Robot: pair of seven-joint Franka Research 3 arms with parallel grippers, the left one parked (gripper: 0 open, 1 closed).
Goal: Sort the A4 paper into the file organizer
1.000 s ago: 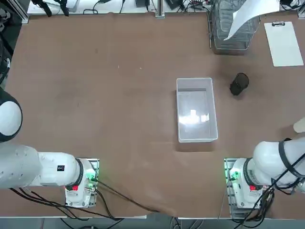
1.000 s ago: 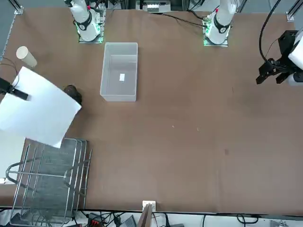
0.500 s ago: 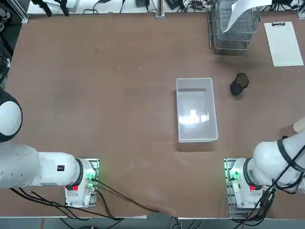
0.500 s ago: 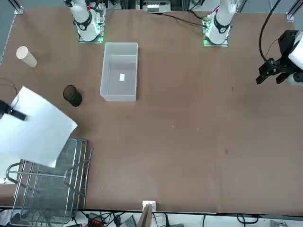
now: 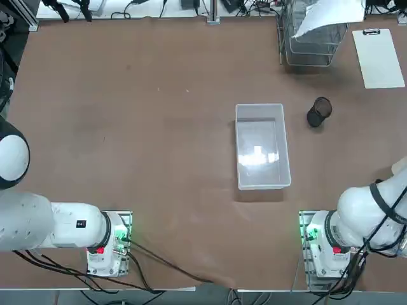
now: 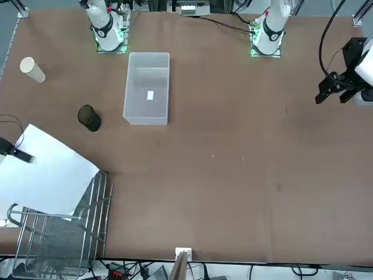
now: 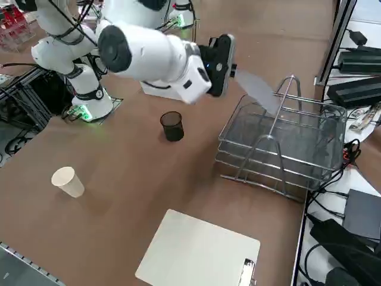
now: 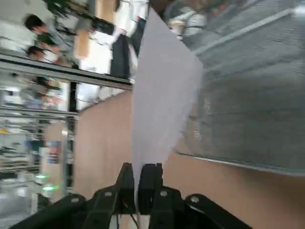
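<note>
Right gripper (image 8: 138, 177) pinched shut on one edge of the paper (image 6: 46, 172), just beside the organizer (image 6: 64, 233). Sheet held in the air, slanting over the organizer's top tray, far end above the mesh. Black cup (image 6: 88, 117) near the organizer; clear bin (image 6: 147, 87) beyond the cup; clipboard (image 5: 379, 57) beside the organizer.

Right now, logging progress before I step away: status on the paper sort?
Right gripper shut on the A4 paper. Sheet held over the file organizer, not yet in a tray. Nothing between them.
</note>
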